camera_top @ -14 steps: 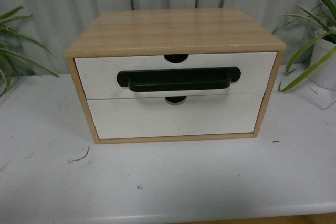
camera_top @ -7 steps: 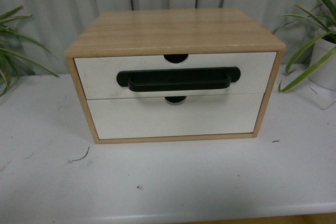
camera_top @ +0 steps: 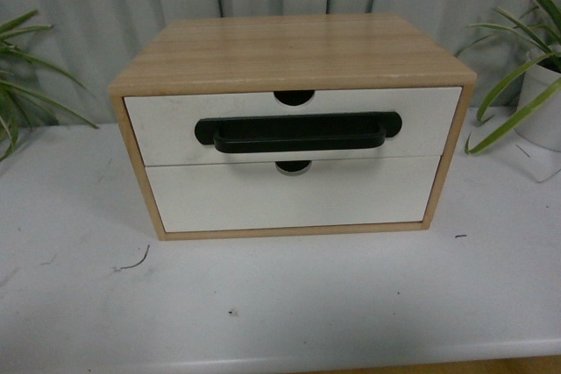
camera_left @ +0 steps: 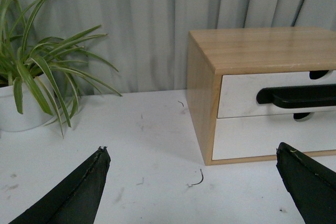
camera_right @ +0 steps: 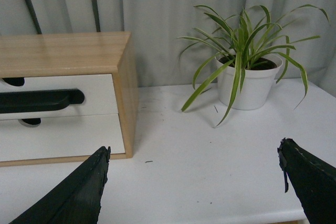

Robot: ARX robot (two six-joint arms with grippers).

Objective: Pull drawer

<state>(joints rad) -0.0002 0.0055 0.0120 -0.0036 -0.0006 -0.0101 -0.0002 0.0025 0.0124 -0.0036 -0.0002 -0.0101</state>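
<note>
The drawer (camera_top: 166, 124), the upper one of a light wood cabinet (camera_top: 289, 50), is shut flush, with a white front, a long black bar handle (camera_top: 298, 133) and a semicircular notch (camera_top: 293, 96) in its upper edge. The handle (camera_left: 299, 96) also shows in the left wrist view, and the handle (camera_right: 39, 100) in the right wrist view. Neither gripper appears in the front view. My left gripper (camera_left: 193, 153) is open over the table, left of the cabinet and short of it. My right gripper (camera_right: 193, 153) is open on the cabinet's right side, holding nothing.
Below it sits a white-fronted drawer without a handle (camera_top: 289, 194). A potted plant (camera_right: 247, 72) stands right of the cabinet, another potted plant (camera_left: 31, 87) to its left. The white table (camera_top: 280, 304) ends close in front. A curtain hangs behind.
</note>
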